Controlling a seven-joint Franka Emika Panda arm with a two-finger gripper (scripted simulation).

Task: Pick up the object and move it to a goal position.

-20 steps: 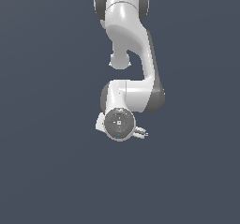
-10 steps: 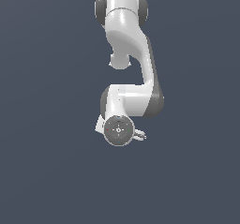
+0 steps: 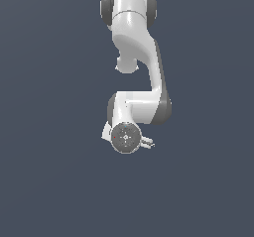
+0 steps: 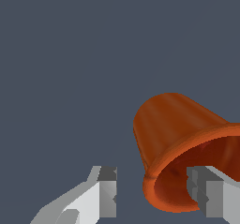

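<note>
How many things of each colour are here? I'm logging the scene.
Orange-red: 1, the cup
White: 1, the arm with its tool
Total: 2

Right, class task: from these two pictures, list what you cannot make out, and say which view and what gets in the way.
- Exterior view: the cup is hidden beneath the arm.
- Exterior view: the claw is mostly covered by the round wrist end.
- Wrist view: the cup runs off the picture's edge; one finger stands in front of its opening.
- Whether the claw touches the cup: cannot tell.
</note>
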